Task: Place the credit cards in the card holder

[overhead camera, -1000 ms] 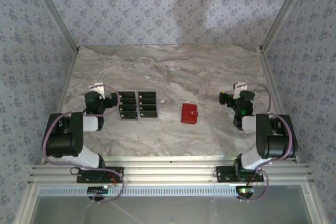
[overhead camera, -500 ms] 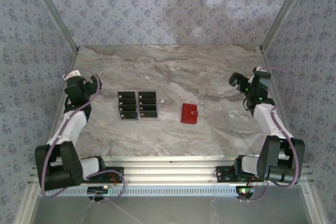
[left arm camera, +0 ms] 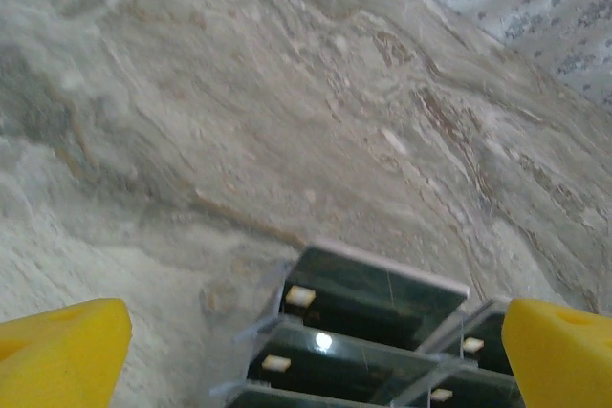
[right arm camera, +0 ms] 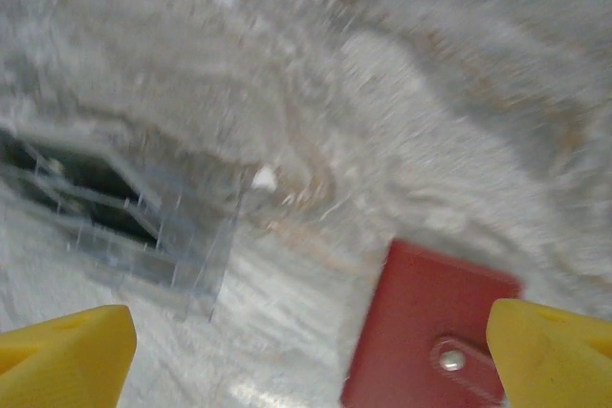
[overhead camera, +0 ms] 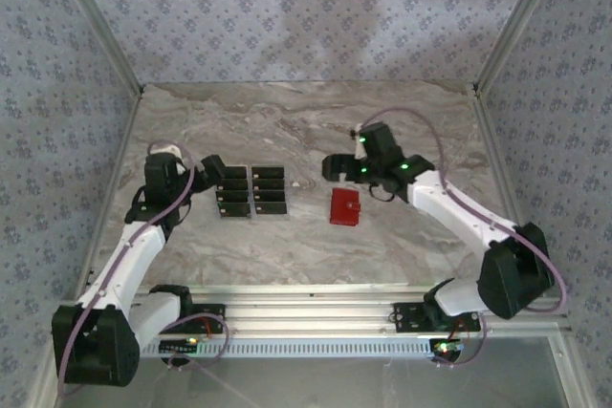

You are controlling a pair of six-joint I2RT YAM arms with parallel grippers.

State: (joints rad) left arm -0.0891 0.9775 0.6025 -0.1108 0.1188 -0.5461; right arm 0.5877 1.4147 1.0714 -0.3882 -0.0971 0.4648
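The credit cards (overhead camera: 251, 190) are small black cards in two columns left of the table's middle, resting in a clear plastic rack. The left wrist view shows the cards (left arm camera: 382, 298) close up, with pale chips. My left gripper (overhead camera: 212, 172) hovers at their left edge, open and empty; the cards lie just ahead of the left gripper (left arm camera: 311, 360). The card holder (overhead camera: 345, 206) is a shut red wallet with a clasp tab, to the right of the cards. My right gripper (overhead camera: 335, 166) is open just behind it. In the blurred right wrist view the card holder (right arm camera: 430, 322) lies between the right gripper's (right arm camera: 306, 355) tips, towards the right one.
The marble table (overhead camera: 316, 131) is bounded by patterned walls at the back and both sides. An aluminium rail (overhead camera: 306, 317) runs along the near edge by the arm bases. The clear rack's edge (right arm camera: 191, 246) shows left of the wallet.
Both arms have swung inward from the table's sides. The left gripper came to the cards' left edge, the right gripper to just behind the card holder. Cards and wallet stayed put.
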